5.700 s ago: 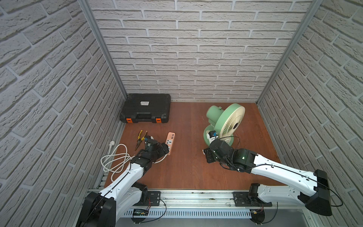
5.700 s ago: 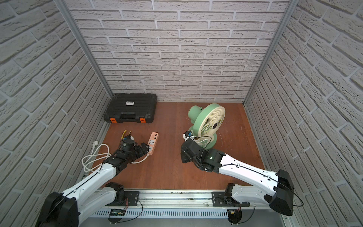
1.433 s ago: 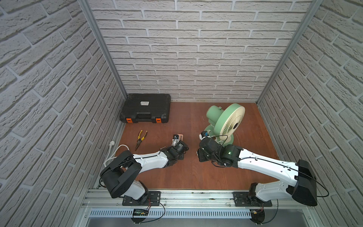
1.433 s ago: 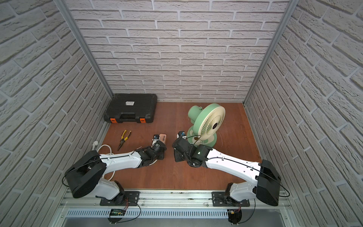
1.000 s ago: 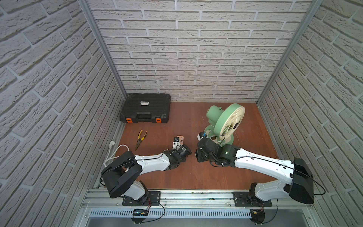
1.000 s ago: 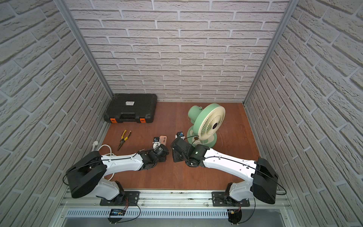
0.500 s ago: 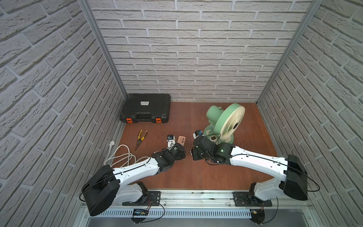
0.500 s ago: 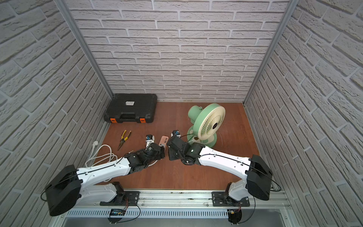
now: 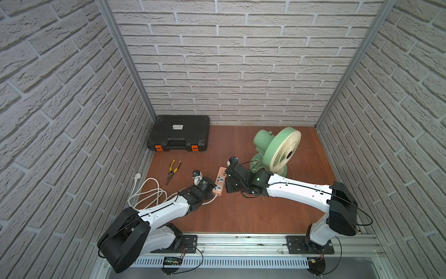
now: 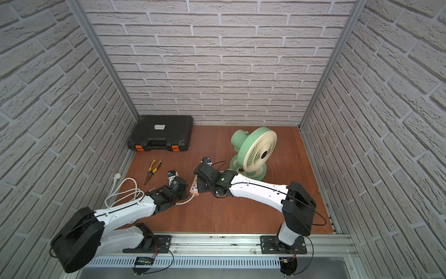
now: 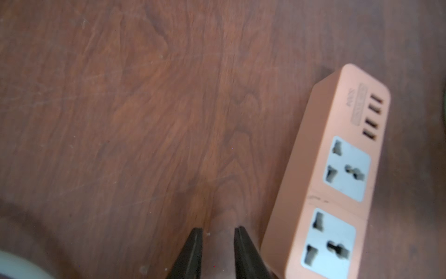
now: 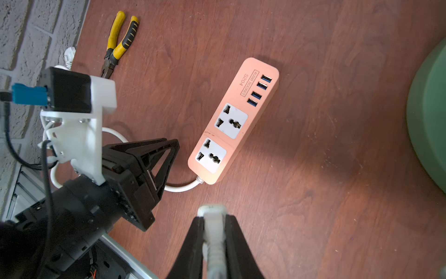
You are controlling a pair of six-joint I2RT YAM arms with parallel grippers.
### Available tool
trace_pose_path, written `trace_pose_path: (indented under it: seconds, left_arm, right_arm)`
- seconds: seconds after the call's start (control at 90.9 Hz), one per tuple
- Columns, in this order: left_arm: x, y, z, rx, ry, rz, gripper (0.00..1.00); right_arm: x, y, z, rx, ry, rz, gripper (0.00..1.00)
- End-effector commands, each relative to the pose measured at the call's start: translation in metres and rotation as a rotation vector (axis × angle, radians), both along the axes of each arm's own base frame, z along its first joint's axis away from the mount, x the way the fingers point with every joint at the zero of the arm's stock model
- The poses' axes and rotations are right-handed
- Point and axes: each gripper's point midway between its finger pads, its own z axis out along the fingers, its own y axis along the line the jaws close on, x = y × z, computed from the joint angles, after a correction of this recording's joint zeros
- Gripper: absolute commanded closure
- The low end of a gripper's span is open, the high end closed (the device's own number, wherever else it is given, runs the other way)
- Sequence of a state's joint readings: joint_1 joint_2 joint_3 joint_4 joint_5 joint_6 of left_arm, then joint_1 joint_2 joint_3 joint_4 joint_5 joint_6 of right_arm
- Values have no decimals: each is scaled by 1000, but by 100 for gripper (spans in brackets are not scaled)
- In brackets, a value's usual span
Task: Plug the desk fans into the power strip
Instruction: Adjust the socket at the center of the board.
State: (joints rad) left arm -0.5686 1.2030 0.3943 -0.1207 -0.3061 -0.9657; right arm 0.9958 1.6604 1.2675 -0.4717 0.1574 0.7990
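Lying coiled at the far left of the desk (image 9: 241,212) is a thick white cable (image 9: 149,193), with yellow-handled pliers (image 9: 174,169) just past it and a black toolcase (image 9: 179,135) behind, against the back wall. The left arm (image 9: 169,210) reaches in low. The left jaws stand slightly apart over bare wood, holding nothing, their fingertips (image 11: 193,248) just beside the cable end of the power strip (image 11: 337,181). It lies flat near the desk's middle, both sockets empty. Just right of it is the right arm (image 9: 296,193), the right jaws clamped on the white plug (image 12: 212,217), which is clear of the sockets. The desk fan (image 9: 284,149) stands upright further right, behind that arm.
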Motion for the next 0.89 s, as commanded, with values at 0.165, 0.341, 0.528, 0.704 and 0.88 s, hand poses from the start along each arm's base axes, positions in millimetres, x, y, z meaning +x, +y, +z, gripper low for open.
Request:
trace_pose_path:
  seconds: [0.165,0.341,0.528,0.704,0.88]
  left_arm:
    - [3,-16,-29,-87,34,-33,86]
    - [4,-29,-37,-151,34,-54,94]
    - [-1,-41,-39,-165,33,-69,100]
    - [-7,-55,-44,-198,24,-71,100]
    - [-8,-67,-55,-236,16,-68,100]
  right_arm:
    - [-4,16,-8,43,41,19,97]
    - [-5,15,-15,38,54,14,97]
    - [1,9,-15,19,48,-9,97]
    - [10,6,-15,26,54,-21,97]
    - [28,-6,-17,-2,59,-82,97]
